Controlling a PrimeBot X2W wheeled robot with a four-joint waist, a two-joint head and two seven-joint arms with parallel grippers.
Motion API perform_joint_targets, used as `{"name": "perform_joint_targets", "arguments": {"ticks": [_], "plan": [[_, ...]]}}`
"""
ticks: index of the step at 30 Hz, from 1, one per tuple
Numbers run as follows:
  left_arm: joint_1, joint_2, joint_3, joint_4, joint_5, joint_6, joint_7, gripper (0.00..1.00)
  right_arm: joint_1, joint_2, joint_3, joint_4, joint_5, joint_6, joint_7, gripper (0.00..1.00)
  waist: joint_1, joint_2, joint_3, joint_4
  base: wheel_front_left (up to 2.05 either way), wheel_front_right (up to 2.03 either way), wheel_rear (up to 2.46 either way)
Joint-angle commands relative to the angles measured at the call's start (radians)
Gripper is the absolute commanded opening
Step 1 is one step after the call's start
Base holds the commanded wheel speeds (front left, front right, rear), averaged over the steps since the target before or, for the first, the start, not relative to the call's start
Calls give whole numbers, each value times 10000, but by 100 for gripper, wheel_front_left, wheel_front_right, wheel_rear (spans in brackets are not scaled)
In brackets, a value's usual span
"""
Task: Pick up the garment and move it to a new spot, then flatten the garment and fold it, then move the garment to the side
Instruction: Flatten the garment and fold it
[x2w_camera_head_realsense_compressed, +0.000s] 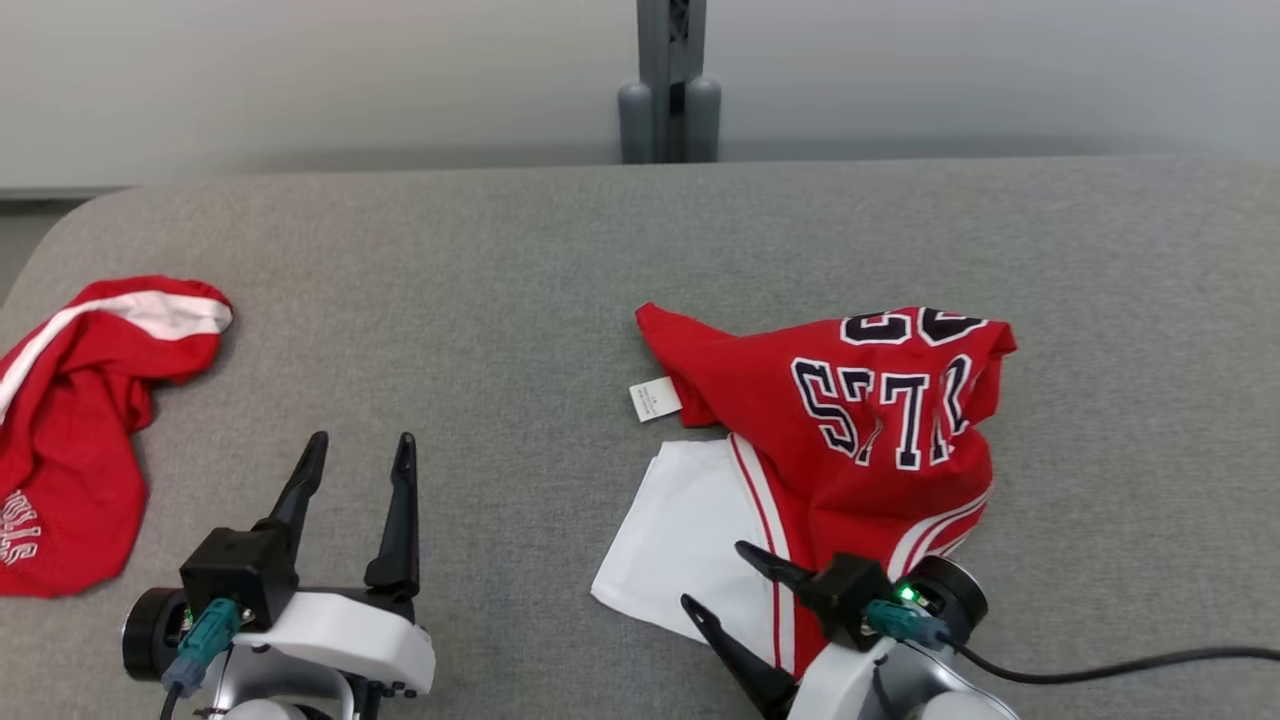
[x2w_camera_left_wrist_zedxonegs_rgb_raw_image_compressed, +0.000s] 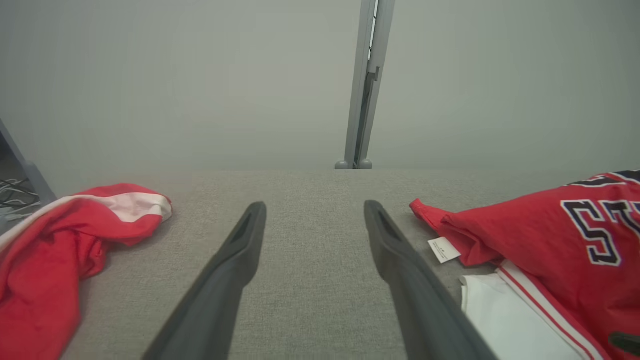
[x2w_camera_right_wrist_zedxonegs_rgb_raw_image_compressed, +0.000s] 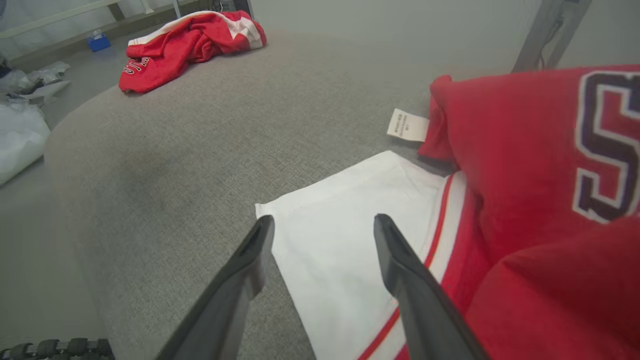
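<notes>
While holding left gripper (x2w_camera_head_realsense_compressed: 361, 440) and right gripper (x2w_camera_head_realsense_compressed: 714, 574) spread and empty, poises the right one over the white panel (x2w_camera_head_realsense_compressed: 680, 530) of the crumpled red jersey (x2w_camera_head_realsense_compressed: 870, 420), right of centre on the grey table (x2w_camera_head_realsense_compressed: 500, 300).

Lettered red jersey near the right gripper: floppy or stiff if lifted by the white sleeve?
Probably floppy: the jersey lies crumpled in soft folds, so it should drape from one pinch. Likely light: it looks like thin cloth. The white sleeve lies flat on the table, so a pinch may slip off.
</notes>
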Motion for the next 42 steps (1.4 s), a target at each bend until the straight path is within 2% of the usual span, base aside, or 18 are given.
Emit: {"name": "perform_joint_targets", "arguments": {"ticks": [1, 7, 12, 13, 14, 16, 20, 23, 29, 33, 37, 42], "plan": [[-172, 12, 5, 39, 28, -68, -76, 100, -183, -105, 87, 112, 70, -3, -69, 100, 0, 0, 269, 250, 0, 0, 0], [-604, -298, -187, 534, -24, -257, -349, 100, -1203, -319, 1376, 1501, 28, -3, -74, 100, 0, 0, 693, 536, 0, 0, 0], [-876, -479, -248, 912, -79, -423, -555, 100, -1893, -266, 2025, 2697, -331, -4, 236, 100, 0, 0, 890, 597, 0, 0, 0], [-925, -495, -249, 992, -106, -423, -609, 100, -1966, -223, 2094, 2927, -364, -4, 307, 89, 0, 0, 903, 591, 0, 0, 0], [-965, -498, -246, 1056, -135, -456, -637, 100, -2036, -166, 2155, 3102, -351, -4, 353, 46, 0, 0, 909, 580, 0, 0, 0], [-1010, -520, -249, 1202, -165, -507, -702, 100, -2126, -77, 2228, 3344, -144, -4, 382, 0, 0, 0, 919, 561, 0, 0, 0], [-1056, -539, -172, 1403, -237, -532, -829, 100, -2226, -67, 2161, 3217, 274, -4, 62, 0, 0, 0, 867, 421, 0, 0, 0], [-994, -476, -69, 1541, -285, -512, -925, 100, -2278, -237, 1917, 2297, 660, -4, -551, 0, 0, 0, 764, 176, 0, 0, 0], [-740, -265, 114, 1553, -366, -417, -941, 100, -2042, -817, 1131, -44, 1167, -4, -963, 0, 0, 0, 542, -384, 0, 0, 0], [-674, -89, 214, 1474, -398, -327, -873, 100, -1657, -1101, -2, -1762, 1302, -3, -1113, 0, 0, 0, 402, -704, 0, 0, 0], [-586, -17, 236, 1343, -398, -256, -787, 100, -904, -1108, -1701, -3118, 1287, -3, -1128, 0, 0, 0, 285, -897, 0, 0, 0], [-483, 88, 221, 1161, -408, -211, -690, 100, 340, -805, -3788, -3817, 1163, -1, -904, 0, 0, 0, 215, -1006, 0, 0, 0]]}}
